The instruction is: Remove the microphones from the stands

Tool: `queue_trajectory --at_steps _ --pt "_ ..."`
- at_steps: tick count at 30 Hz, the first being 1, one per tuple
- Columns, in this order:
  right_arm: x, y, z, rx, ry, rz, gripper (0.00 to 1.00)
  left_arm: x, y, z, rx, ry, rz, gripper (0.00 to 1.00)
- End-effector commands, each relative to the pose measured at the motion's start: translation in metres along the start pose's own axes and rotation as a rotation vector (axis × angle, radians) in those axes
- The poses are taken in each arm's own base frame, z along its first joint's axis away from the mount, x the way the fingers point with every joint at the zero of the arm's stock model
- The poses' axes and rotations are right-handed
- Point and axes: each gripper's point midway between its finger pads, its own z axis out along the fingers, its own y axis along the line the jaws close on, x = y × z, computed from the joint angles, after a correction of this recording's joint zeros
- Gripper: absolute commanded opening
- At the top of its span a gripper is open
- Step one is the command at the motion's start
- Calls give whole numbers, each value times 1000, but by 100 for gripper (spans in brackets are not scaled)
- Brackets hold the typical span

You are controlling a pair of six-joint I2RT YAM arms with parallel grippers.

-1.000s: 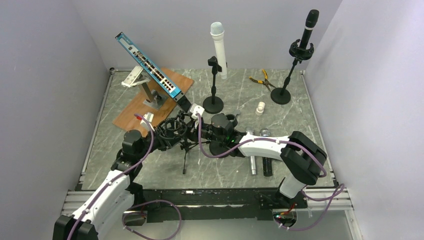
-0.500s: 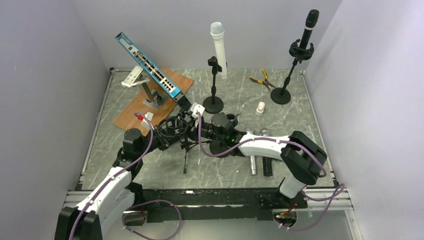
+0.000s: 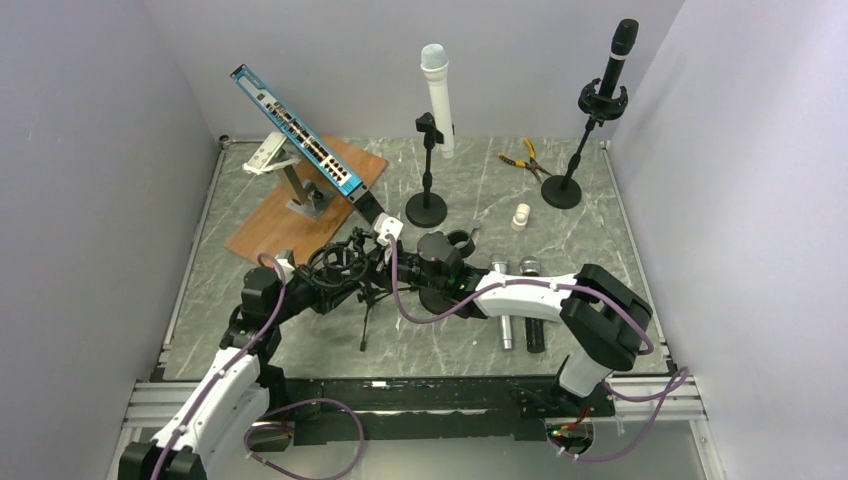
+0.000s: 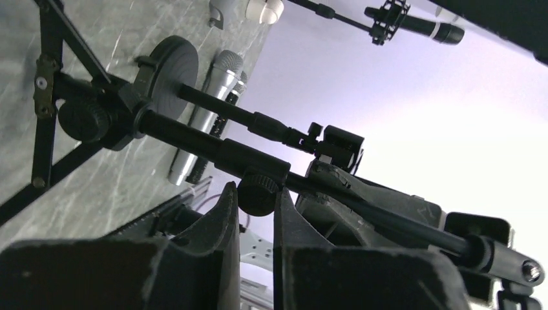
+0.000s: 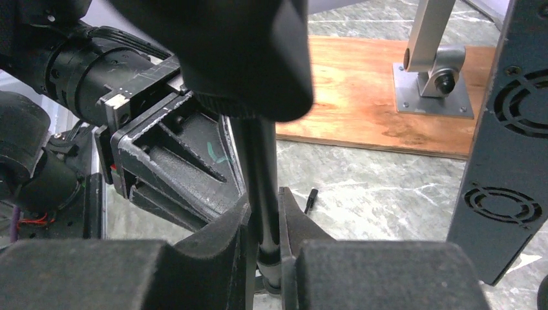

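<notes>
In the right wrist view a dark blurred mass (image 5: 239,58) hides the top of the tripod stand (image 5: 262,174), and the network switch (image 5: 510,129) runs off the right edge. From above, the stand's head is lost among the arms (image 3: 520,290).

**Four microphones, four stands, six odds and ends**

Microphones, four: one white cylindrical microphone (image 3: 438,100) and one slim black microphone (image 3: 617,58), each upright in a clip. One silver-bodied microphone (image 3: 505,312) and one dark-bodied microphone (image 3: 534,328) lie flat side by side.

Black metal microphone stands, four: three round-based stands (image 3: 427,210) (image 3: 562,193) (image 4: 169,61) and one tripod stand (image 4: 187,134).

One each of the rest:
- blue-faced network switch (image 3: 295,130)
- grey metal bracket (image 3: 295,185)
- brown wooden board (image 3: 270,225)
- yellow-handled pliers (image 3: 527,160)
- small white plastic cylinder (image 3: 521,215)
- flat white piece (image 3: 266,155)
</notes>
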Motion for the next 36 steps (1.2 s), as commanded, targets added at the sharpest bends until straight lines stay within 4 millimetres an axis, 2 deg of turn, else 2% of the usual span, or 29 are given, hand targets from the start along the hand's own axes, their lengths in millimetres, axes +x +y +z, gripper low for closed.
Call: queue_trajectory --at_steps 1,2,6,9,10,12,13,14,16,17,19,26,30,33,36 --pt "-2 5 2 -10 1 18 0 -19 23 -2 -106 -120 -273 0" --pt "-1 5 2 -9 1 18 0 -19 29 -2 -114 -121 -304 0" --pt "0 5 4 -10 7 17 0 -20 28 -1 -92 -119 -351 0" --pt "0 6 4 -10 11 13 0 -23 20 0 -58 -130 -310 0" --pt "0 6 4 -9 10 13 0 -23 16 0 -46 -129 -272 4" --pt "0 5 4 -6 11 10 0 -20 16 1 -73 -111 -183 26" --pt "0 5 4 -6 14 9 0 -18 15 0 -92 -104 -120 43" --pt "0 5 4 -4 14 8 0 -17 26 -2 -151 -100 -92 56" --pt "0 5 3 -1 11 9 0 -15 26 -5 -135 -95 12 78" --pt "-1 5 3 -2 10 10 0 -15 24 -6 -116 -96 61 87" --pt "0 5 3 -2 12 13 0 -14 20 -10 -86 -104 167 94" --pt "2 7 4 -14 17 19 0 -20 2 -29 -67 -176 636 91" --pt "2 8 5 -18 20 20 0 -4 -4 -21 34 -57 746 91" --pt "3 7 5 -16 24 19 0 11 -17 -15 132 43 784 82" --pt "3 8 5 -21 24 19 0 8 -22 -12 115 42 817 70"
